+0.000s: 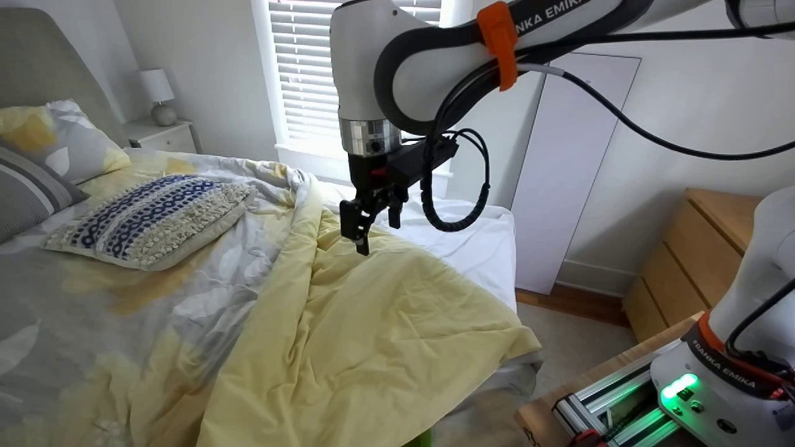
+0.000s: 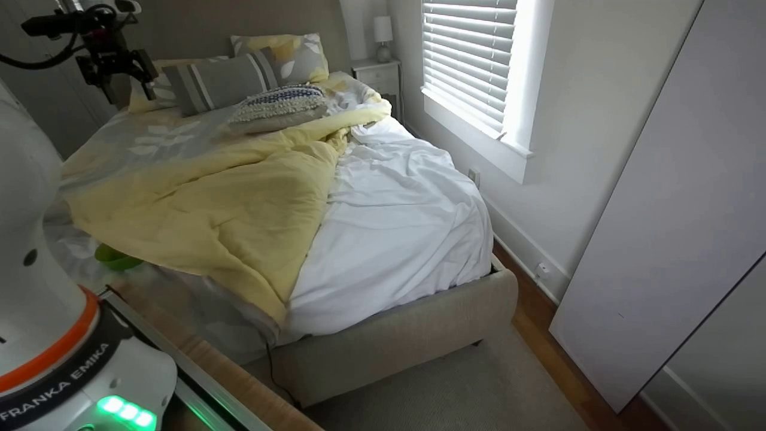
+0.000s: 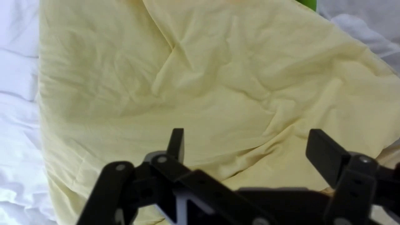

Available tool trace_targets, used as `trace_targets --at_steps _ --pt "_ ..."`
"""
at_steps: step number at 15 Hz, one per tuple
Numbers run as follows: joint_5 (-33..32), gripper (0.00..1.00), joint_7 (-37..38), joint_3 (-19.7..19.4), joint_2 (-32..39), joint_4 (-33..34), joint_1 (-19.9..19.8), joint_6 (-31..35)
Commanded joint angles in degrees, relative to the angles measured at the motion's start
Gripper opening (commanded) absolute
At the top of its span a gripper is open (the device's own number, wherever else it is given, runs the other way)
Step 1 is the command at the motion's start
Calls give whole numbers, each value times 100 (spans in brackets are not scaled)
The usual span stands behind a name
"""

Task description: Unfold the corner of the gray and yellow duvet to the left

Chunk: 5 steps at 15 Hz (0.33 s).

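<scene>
Farthest left in an exterior view are three pillows: one floral pillow (image 1: 65, 139), one gray striped pillow (image 1: 28, 192) and one navy-and-white patterned pillow (image 1: 155, 220); a fourth pillow (image 2: 143, 105), partly hidden behind the striped one, also shows in an exterior view. Beyond them one lamp (image 1: 157, 87) stands on one nightstand (image 1: 166, 139), and next along comes one blind-covered window (image 1: 307, 81). The single duvet (image 1: 372, 323) covers much of the bed (image 2: 383, 359), floral side up at the left, then turned over so that its plain yellow face lies uppermost, creased. Above this yellow part hangs the one gripper (image 3: 245, 140), well apart from the cloth; its two fingers (image 3: 325, 153) are spread wide, and the wrist view shows only yellow fabric through the gap. One green object (image 1: 422, 438) peeks out at the duvet's edge, partly covered. To the right lies one white sheet (image 1: 484, 248); the duvet's corner (image 1: 518, 341), yellow with gray reverse beneath, droops at the bed's foot. Then come one tall pale panel (image 1: 571, 167), one wooden dresser (image 1: 689, 261) and, farthest right, one robot base (image 1: 739, 406).
</scene>
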Motion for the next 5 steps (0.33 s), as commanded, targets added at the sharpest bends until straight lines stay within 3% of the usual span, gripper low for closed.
trace_targets --at_steps 1,5 --pt "-52 100 24 166 21 60 -160 -36" --pt "-50 100 21 181 81 137 -155 -38"
